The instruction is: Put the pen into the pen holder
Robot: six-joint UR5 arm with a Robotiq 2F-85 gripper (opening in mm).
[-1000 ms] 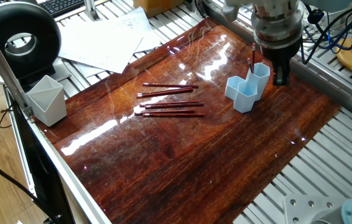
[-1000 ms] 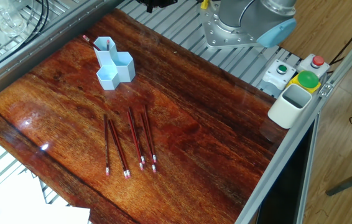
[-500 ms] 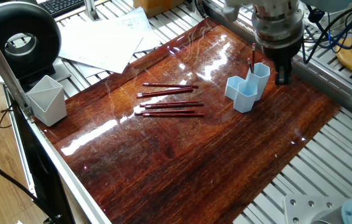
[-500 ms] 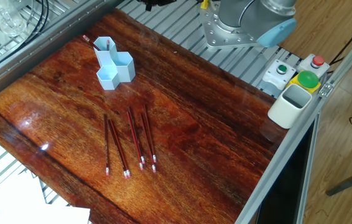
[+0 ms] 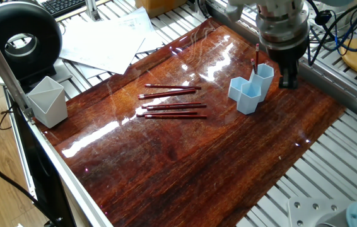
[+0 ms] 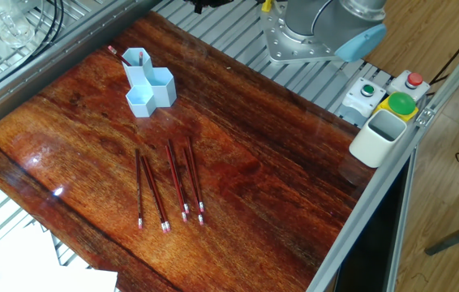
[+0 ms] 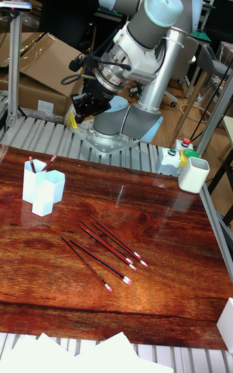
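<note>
The light blue pen holder (image 5: 251,88) (image 6: 148,85) (image 7: 42,192) stands upright near the far side of the wooden board. Two dark red pens lean in its tallest tube, their tips (image 7: 30,162) showing in the tall fixed view; both other fixed views show both of them (image 5: 256,55). Several more pens (image 5: 172,104) (image 6: 169,186) (image 7: 103,250) lie side by side on the board. My gripper (image 5: 286,77) (image 7: 81,113) hangs just behind and above the holder, closed, with nothing between its fingers. In the other fixed view only its dark tip (image 6: 205,4) shows at the top edge.
A pale grey-white angular cup (image 5: 47,101) (image 6: 379,136) (image 7: 193,174) stands at the table's edge beside a button box (image 6: 388,93). Loose papers (image 5: 103,41) and a black ring-shaped device (image 5: 17,38) lie off the board. The arm's base (image 6: 311,32) is behind the board.
My gripper has drifted slightly away from the pen holder. The pens and the holder have not moved.
</note>
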